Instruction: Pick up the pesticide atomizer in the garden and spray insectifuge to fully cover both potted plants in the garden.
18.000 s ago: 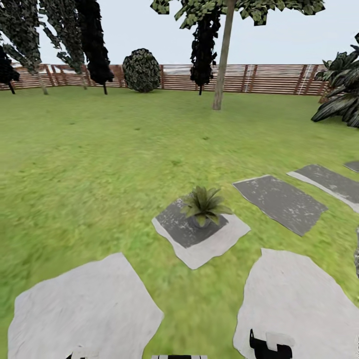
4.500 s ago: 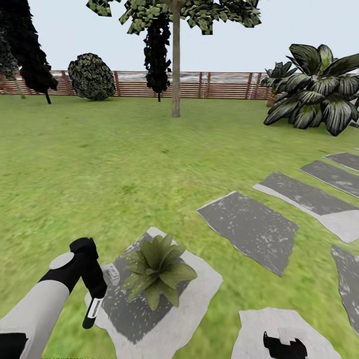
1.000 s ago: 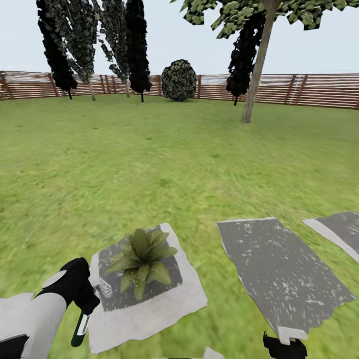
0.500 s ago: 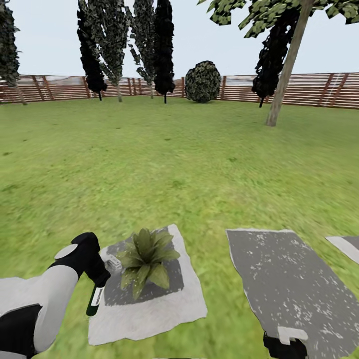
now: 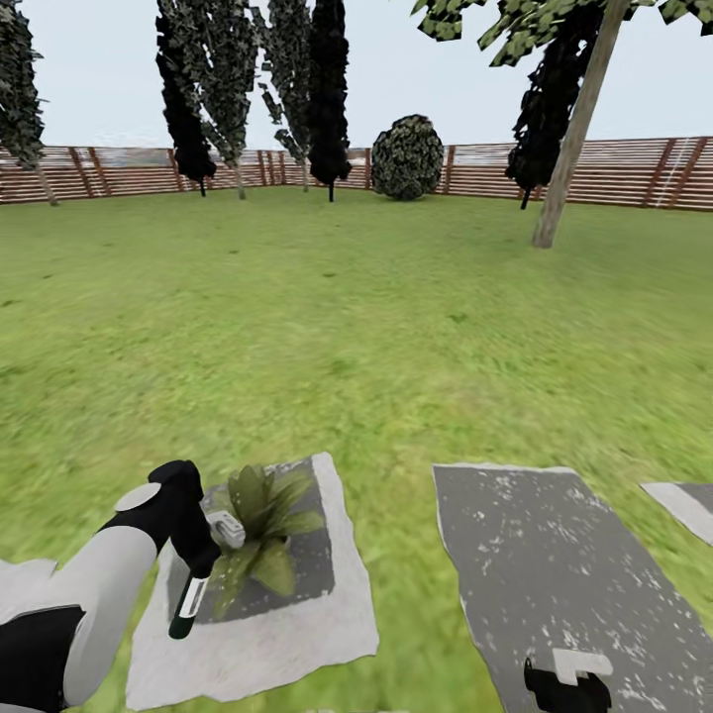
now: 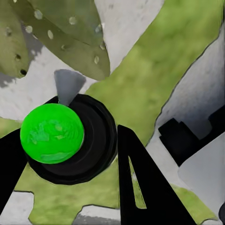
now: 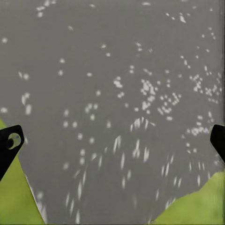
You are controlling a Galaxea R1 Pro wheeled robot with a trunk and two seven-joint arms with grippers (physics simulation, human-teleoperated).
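My left gripper [image 5: 201, 568] is shut on the pesticide atomizer [image 5: 187, 604], a slim white and dark sprayer hanging down from the fingers. It sits right at the left side of a potted plant [image 5: 259, 517], a rosette of broad green leaves on a pale stepping stone [image 5: 297, 624]. The left wrist view looks along the atomizer [image 6: 63, 140], showing its round black body and green end between the black fingers [image 6: 140, 187], with spotted leaves [image 6: 70, 37] beyond. Low at the right, my right gripper [image 5: 564, 685] is open over a dark grey stone [image 7: 122, 93].
A dark grey stepping stone [image 5: 555, 564] lies to the right of the plant, another [image 5: 688, 505] at the far right. Open lawn [image 5: 327, 327] stretches to a brown slatted fence [image 5: 634, 173], with a leaning tree trunk [image 5: 569, 139], a round bush [image 5: 406, 158] and dark trees [image 5: 327, 89].
The whole view has shifted, so the camera moved. The plant now lies closer to my left gripper, whose hold on the atomizer is unchanged. The right gripper stays open.
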